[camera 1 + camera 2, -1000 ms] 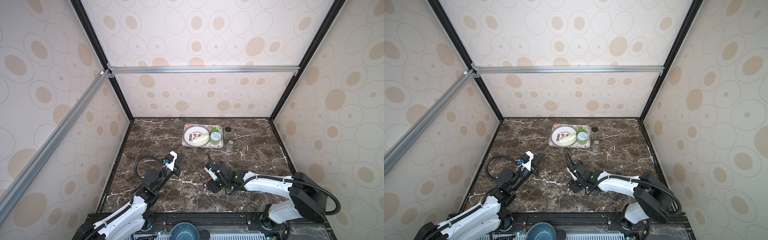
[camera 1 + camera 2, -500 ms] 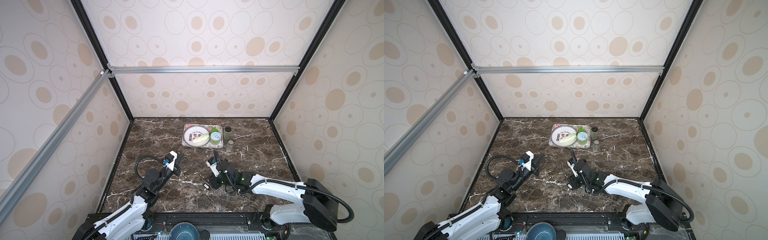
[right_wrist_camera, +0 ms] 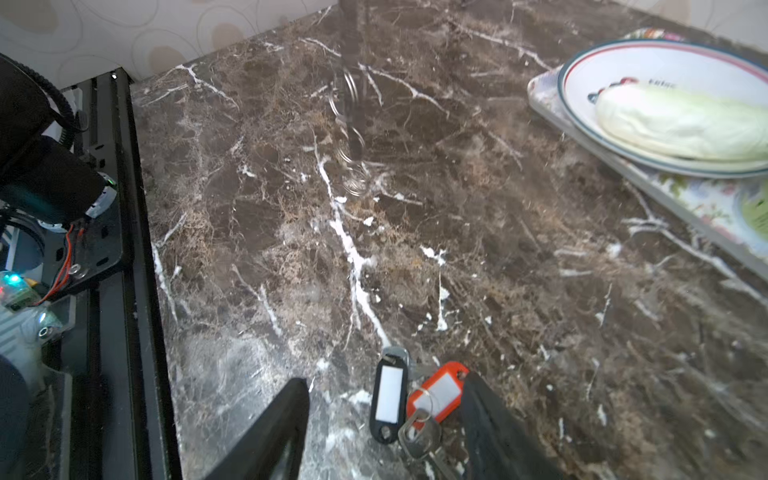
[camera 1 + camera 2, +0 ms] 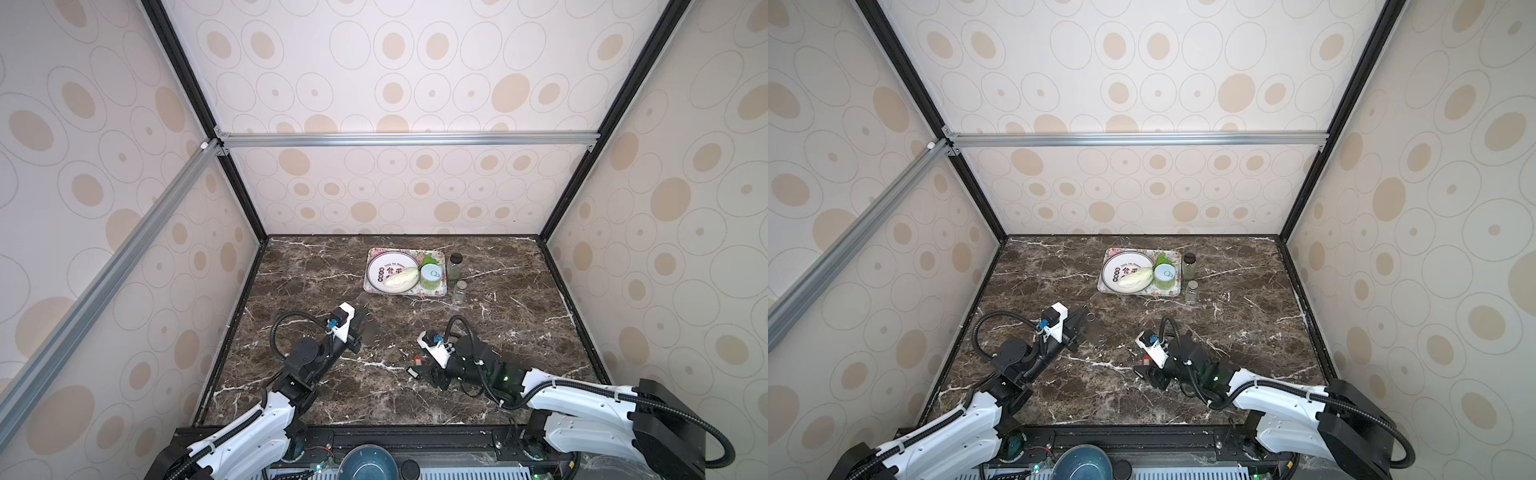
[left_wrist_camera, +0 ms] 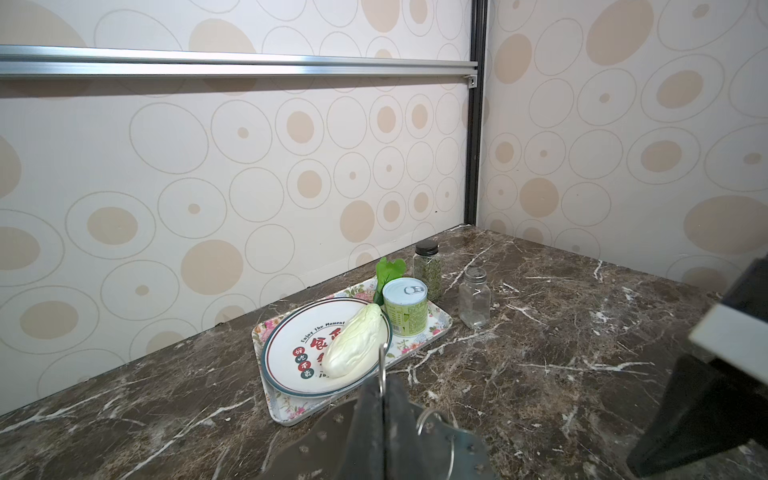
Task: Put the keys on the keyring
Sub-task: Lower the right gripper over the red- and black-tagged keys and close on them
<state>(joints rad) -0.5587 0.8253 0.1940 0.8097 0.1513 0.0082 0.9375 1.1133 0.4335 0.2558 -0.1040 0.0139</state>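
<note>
My left gripper hovers left of centre, shut on the keyring. The keyring is a flat grey plate with small holes and thin wire rings, and one ring edge stands up between the closed fingertips. It shows in both top views as a grey oval. The keys lie on the marble: a red-orange tag with a metal key, and a black tag with a white label. My right gripper is low over them and open, with a finger on each side.
At the back stands a floral tray holding a white plate, a pale cabbage and a green can. Two glass jars stand beside it. A blue bowl sits beyond the front edge. Walls close in three sides.
The right arm has swung its elbow to the right and its jaws have spread a little wider around the keys. The left arm and the keyring have not moved.
</note>
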